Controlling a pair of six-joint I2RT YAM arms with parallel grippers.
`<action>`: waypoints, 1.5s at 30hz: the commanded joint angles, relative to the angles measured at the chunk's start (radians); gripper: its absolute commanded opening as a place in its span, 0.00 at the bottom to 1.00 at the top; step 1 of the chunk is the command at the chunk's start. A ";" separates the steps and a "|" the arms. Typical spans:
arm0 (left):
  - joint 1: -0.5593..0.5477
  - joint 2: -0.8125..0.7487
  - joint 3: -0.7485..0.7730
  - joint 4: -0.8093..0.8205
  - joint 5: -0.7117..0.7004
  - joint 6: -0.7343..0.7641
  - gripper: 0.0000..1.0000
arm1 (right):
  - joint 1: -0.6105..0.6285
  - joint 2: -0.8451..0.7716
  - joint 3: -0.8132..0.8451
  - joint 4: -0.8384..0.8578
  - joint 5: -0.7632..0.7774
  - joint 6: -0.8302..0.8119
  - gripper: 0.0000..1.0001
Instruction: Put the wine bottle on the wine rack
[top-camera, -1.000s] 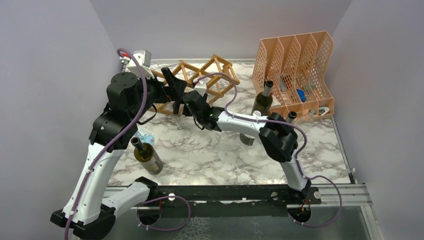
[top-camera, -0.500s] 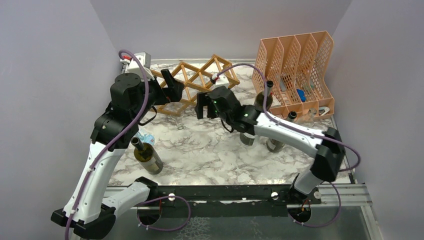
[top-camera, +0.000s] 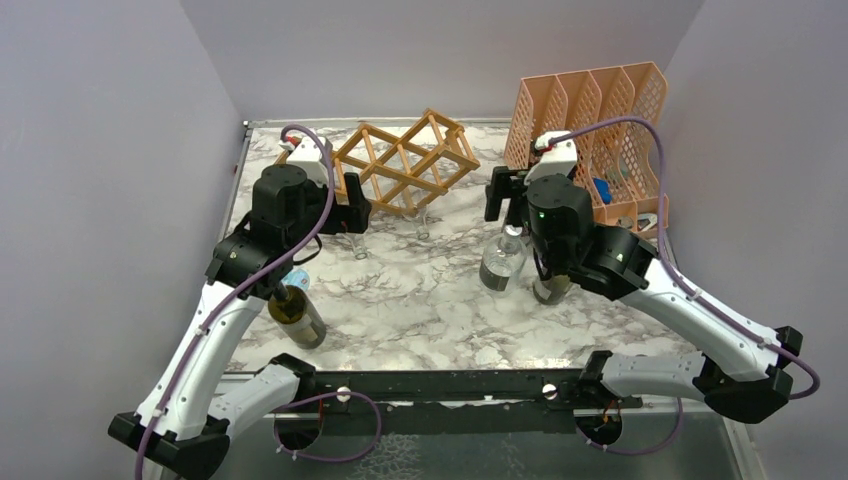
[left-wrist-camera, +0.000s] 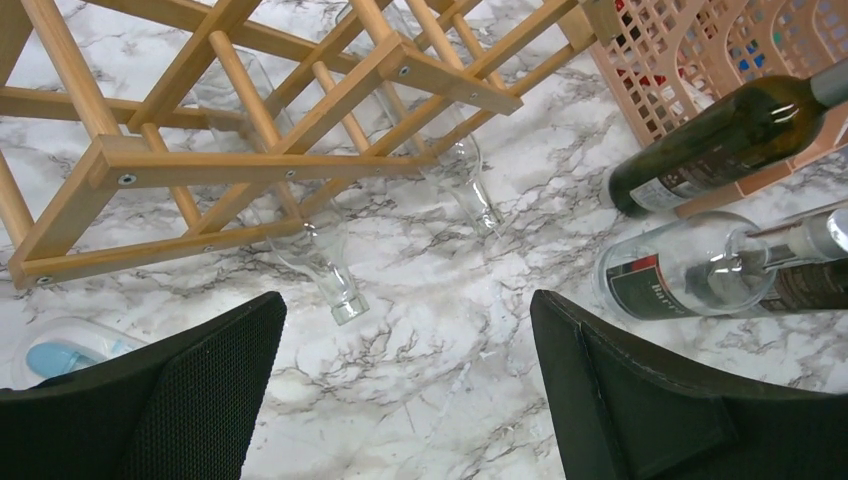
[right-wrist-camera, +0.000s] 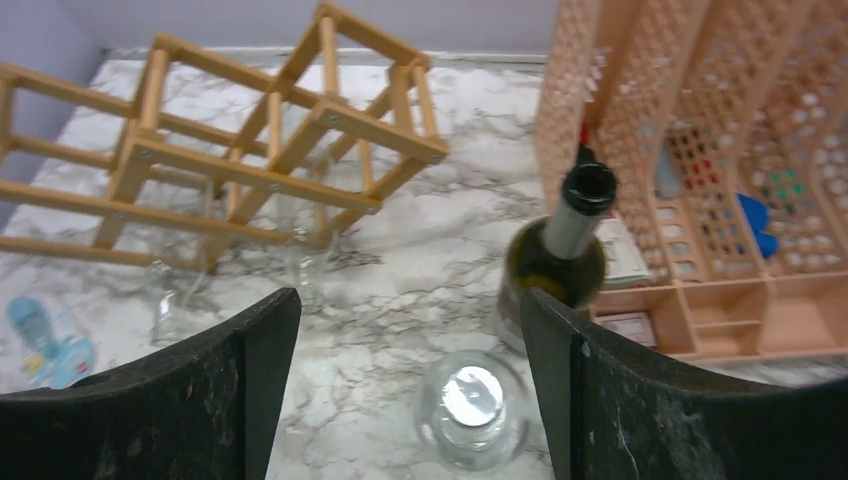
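Wine bottle (right-wrist-camera: 560, 265), dark green, stands upright right of centre in the right wrist view, neck up, just past the right gripper (right-wrist-camera: 405, 300), wide and empty, so right arm is nearer; wine rack (right-wrist-camera: 330, 112) sits upper left, left gripper (left-wrist-camera: 405, 310) wide, empty, beside it.

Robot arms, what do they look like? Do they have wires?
The left arm and right arm are white tubes with chunky black joints. A purple cable loops along each. Their fingers are wide, black and rough. A green light glows on the right one.
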 joint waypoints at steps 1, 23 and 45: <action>0.000 -0.040 -0.036 0.016 0.025 0.044 0.99 | -0.001 0.054 0.038 -0.219 0.318 0.016 0.83; 0.000 -0.015 -0.089 0.128 0.110 0.036 0.99 | -0.251 -0.069 -0.124 -0.312 0.205 0.130 0.82; 0.000 0.001 -0.097 0.221 0.243 0.058 0.99 | -0.255 -0.233 -0.222 -0.335 0.122 0.136 0.02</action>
